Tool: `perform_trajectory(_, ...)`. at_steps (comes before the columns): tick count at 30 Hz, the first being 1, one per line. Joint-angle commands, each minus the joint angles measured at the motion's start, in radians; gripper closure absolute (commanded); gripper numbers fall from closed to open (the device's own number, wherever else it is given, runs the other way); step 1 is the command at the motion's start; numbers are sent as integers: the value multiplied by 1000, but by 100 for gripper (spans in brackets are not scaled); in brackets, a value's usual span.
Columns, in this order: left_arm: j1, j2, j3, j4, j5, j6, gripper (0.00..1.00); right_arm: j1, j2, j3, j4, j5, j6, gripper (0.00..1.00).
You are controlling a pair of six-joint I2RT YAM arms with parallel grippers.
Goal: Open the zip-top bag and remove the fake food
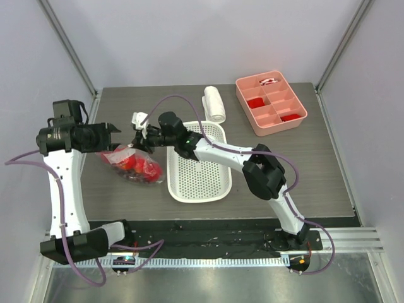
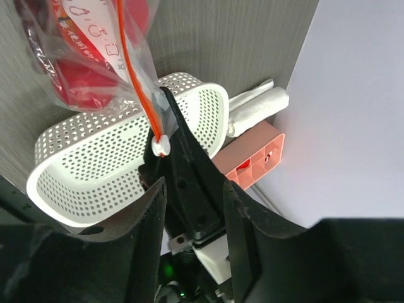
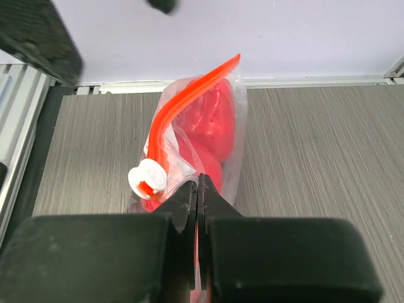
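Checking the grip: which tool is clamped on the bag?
The right tool, jaws pinched shut on the zip-top bag; the left tool stands open, holding nothing.

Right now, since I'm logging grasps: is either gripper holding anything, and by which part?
The right gripper is shut on the zip-top bag, pinching its mouth edge beside the white slider. The left gripper is open, holding nothing.

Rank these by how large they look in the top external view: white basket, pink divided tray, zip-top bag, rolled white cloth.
1. white basket
2. pink divided tray
3. zip-top bag, which is partly raised, so nearness to the camera may enlarge it slightly
4. rolled white cloth
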Motion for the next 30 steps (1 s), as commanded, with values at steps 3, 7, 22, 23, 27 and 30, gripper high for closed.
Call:
perform_trajectory(3, 4, 58, 74, -162, 35, -75, 60, 25, -93, -1, 68, 70, -40, 99)
perform_trajectory(7, 2, 76, 89, -193, 5, 45, 61, 28, -98, 7, 59, 70, -23, 99)
perform_trajectory(22, 1, -24, -122, -111, 41, -9, 66, 28, -99, 12, 47, 100, -2, 99)
perform_trajectory(23, 2, -19, -119, -107, 37, -9, 66, 29, -101, 12, 47, 99, -3, 99)
perform_trajectory(27, 2, -7, -132, -61, 46, -33, 65, 32, -98, 18, 41, 94, -9, 99)
perform_trajectory(30, 1, 0, -126, -52, 25, -33, 64, 34, -93, 33, 27, 94, -20, 99)
